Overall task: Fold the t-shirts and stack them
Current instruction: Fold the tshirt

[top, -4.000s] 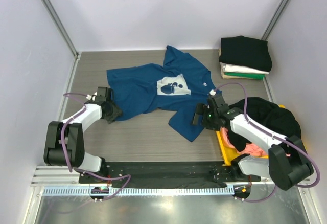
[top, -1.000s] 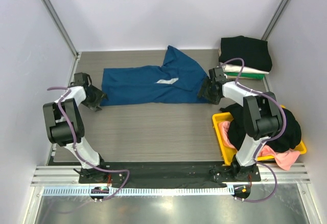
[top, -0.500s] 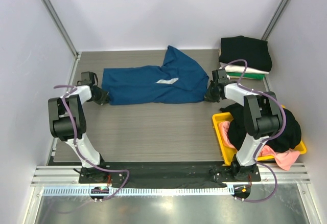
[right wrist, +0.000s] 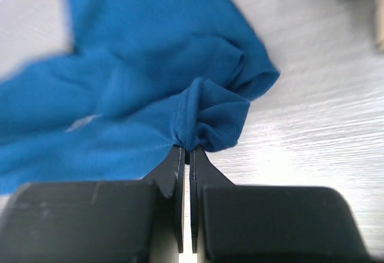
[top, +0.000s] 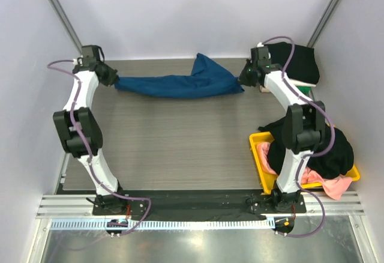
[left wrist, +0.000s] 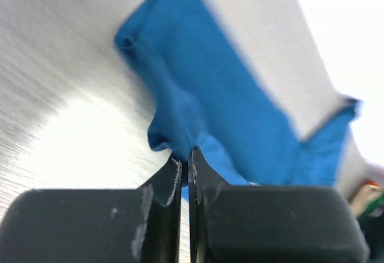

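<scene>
Left wrist: left gripper (left wrist: 185,158) clamped on a thin pinch of the shirt (left wrist: 228,113).
Right wrist: right gripper (right wrist: 186,152) pinching the other end.
Shirt: stretched between both, at the far side of the table (top: 180,149).
Stack (top: 291,65): just beside the right gripper.
Risk: pulling wider may slip the cloth free; swinging right may knock the stack.

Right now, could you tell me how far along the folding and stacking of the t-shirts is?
Done: a folded stack, black on top, sits at the far right corner. In hand: the dark blue shirt is stretched between the left gripper and right gripper, each shut on one end. Left: finishing that fold, plus the black shirt and pink shirt heaped in the yellow bin.
</scene>
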Controlling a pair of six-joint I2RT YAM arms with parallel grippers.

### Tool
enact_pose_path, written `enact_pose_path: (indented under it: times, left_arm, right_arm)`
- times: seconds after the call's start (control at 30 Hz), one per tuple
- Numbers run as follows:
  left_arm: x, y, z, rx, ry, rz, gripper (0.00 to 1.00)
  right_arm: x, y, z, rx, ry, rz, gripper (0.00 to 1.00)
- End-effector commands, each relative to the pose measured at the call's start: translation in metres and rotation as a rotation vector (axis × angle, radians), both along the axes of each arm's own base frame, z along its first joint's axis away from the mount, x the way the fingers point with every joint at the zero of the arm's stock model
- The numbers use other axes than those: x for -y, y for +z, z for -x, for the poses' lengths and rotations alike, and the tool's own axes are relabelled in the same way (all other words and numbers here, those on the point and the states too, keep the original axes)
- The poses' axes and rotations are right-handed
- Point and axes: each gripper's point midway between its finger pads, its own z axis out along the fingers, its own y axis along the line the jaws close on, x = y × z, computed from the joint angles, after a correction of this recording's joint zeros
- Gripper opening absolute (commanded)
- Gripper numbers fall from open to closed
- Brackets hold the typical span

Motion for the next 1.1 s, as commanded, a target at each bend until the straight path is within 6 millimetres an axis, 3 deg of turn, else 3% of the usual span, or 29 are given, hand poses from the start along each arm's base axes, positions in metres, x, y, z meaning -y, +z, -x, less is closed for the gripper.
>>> enact_pose_path:
  times: [0.0, 0.03, 0.07, 0.1, 0.13, 0.17, 0.2, 0.23, 0.27, 0.3, 0.33, 0.4, 0.43, 0.53, 0.67, 0.8, 0.87, 0.9, 0.97, 1.0, 1.07]
  left_arm:
    - [-0.016, 0.061, 0.034, 0.039, 0.012, -0.048, 0.0]
    - [-0.019, 0.066, 0.041, 0.057, 0.016, -0.045, 0.0]
    - [-0.024, 0.046, 0.059, 0.008, 0.03, -0.028, 0.0]
    - [-0.025, 0.058, 0.07, 0.047, 0.038, -0.031, 0.0]
    - [-0.028, 0.048, 0.082, 0.034, 0.044, -0.009, 0.0]
    - [-0.024, 0.029, 0.107, -0.001, 0.05, 0.009, 0.0]
    - [-0.023, 0.015, 0.119, -0.024, 0.058, 0.021, 0.0]
    - [-0.024, 0.005, 0.127, -0.027, 0.062, 0.028, 0.0]
    - [-0.028, -0.006, 0.138, -0.044, 0.081, 0.032, 0.0]
    - [-0.024, -0.036, 0.161, -0.115, 0.09, 0.054, 0.0]
    - [-0.024, -0.043, 0.17, -0.124, 0.097, 0.057, 0.0]
    - [-0.025, -0.062, 0.189, -0.159, 0.119, 0.089, 0.0]
    - [-0.022, -0.077, 0.204, -0.195, 0.128, 0.107, 0.0]
    - [-0.02, -0.09, 0.224, -0.241, 0.147, 0.132, 0.01]
    - [-0.019, -0.083, 0.236, -0.234, 0.172, 0.13, 0.05]
    - [-0.019, -0.07, 0.25, -0.239, 0.2, 0.112, 0.08]
    - [-0.024, -0.061, 0.253, -0.221, 0.219, 0.102, 0.09]
    - [-0.026, -0.052, 0.255, -0.201, 0.221, 0.092, 0.12]
    - [-0.031, -0.042, 0.258, -0.178, 0.227, 0.093, 0.18]
    - [-0.033, -0.033, 0.258, -0.168, 0.228, 0.089, 0.3]
    - [-0.036, -0.023, 0.258, -0.152, 0.207, 0.084, 0.43]
  right_arm:
    - [0.025, 0.09, 0.008, 0.149, -0.061, -0.007, 0.01]
    - [0.027, 0.075, 0.023, 0.11, -0.063, -0.001, 0.01]
    - [0.029, 0.085, 0.035, 0.129, -0.064, -0.005, 0.01]
    - [0.028, 0.081, 0.043, 0.129, -0.068, -0.016, 0.01]
    - [0.029, 0.047, 0.065, 0.057, -0.067, -0.016, 0.01]
    - [0.028, 0.054, 0.074, 0.097, -0.072, -0.046, 0.01]
    - [0.027, 0.042, 0.085, 0.078, -0.074, -0.055, 0.01]
    - [0.027, 0.01, 0.11, 0.007, -0.071, -0.062, 0.01]
    - [0.027, 0.001, 0.12, -0.006, -0.073, -0.068, 0.01]
    - [0.027, 0.001, 0.129, 0.009, -0.087, -0.084, 0.01]
    - [0.029, -0.024, 0.151, -0.048, -0.094, -0.079, 0.01]
    - [0.03, -0.026, 0.168, -0.028, -0.099, -0.101, 0.01]
    - [0.031, -0.044, 0.186, -0.073, -0.109, -0.103, 0.01]
    - [0.031, -0.054, 0.212, -0.082, -0.114, -0.12, 0.01]
    - [0.026, -0.06, 0.235, -0.102, -0.12, -0.168, 0.1]
    - [0.021, -0.059, 0.249, -0.108, -0.111, -0.191, 0.5]
    - [0.019, -0.054, 0.254, -0.094, -0.101, -0.198, 0.6]
    - [0.016, -0.054, 0.26, -0.104, -0.089, -0.196, 0.67]
    - [0.014, -0.041, 0.263, -0.061, -0.075, -0.199, 0.71]
    - [0.014, -0.037, 0.265, -0.051, -0.072, -0.197, 0.73]
    - [0.013, -0.018, 0.26, -0.004, -0.06, -0.196, 0.73]
